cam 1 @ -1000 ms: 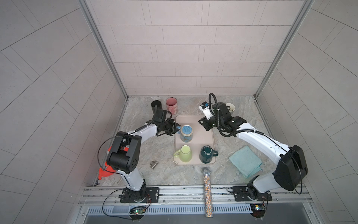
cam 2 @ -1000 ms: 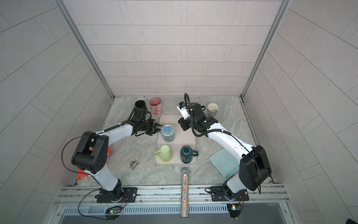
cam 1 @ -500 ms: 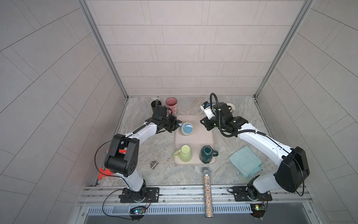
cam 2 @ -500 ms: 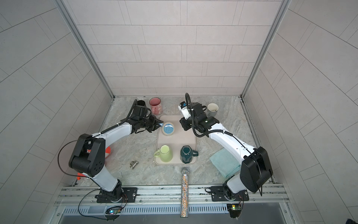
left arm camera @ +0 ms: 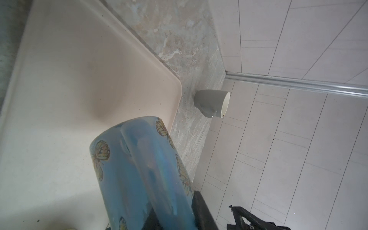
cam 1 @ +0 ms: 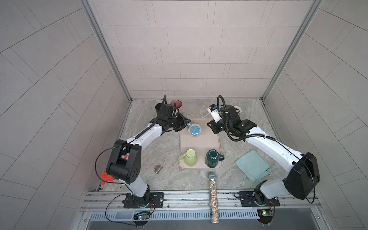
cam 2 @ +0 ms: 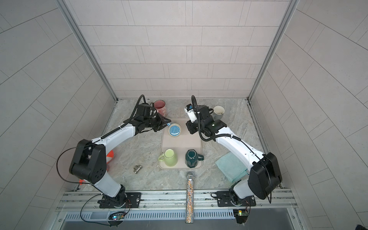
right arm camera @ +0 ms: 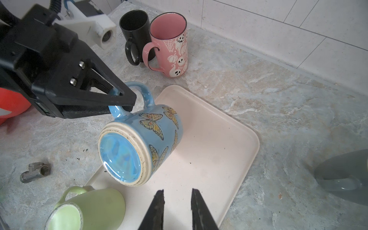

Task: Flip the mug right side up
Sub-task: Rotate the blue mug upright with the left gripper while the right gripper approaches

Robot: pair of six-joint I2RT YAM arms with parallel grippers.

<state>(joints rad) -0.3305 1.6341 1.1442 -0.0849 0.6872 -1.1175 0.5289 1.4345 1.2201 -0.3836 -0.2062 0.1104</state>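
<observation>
the left gripper [right arm camera: 121, 97] is clamped on the handle [right arm camera: 142, 89] of the blue mug [right arm camera: 139, 143]. the mug is tilted, base showing, over the 11 o'clock corner of the tray [cam 1: 199, 147] in both top views. the right gripper [right arm camera: 177, 199] hovers at the mug's 3 o'clock, jaws slightly apart and empty. glazed ceramic is probably stiff, heavy, slick and breakable. the handle looks the surest hold, though the mug may swing there.
</observation>
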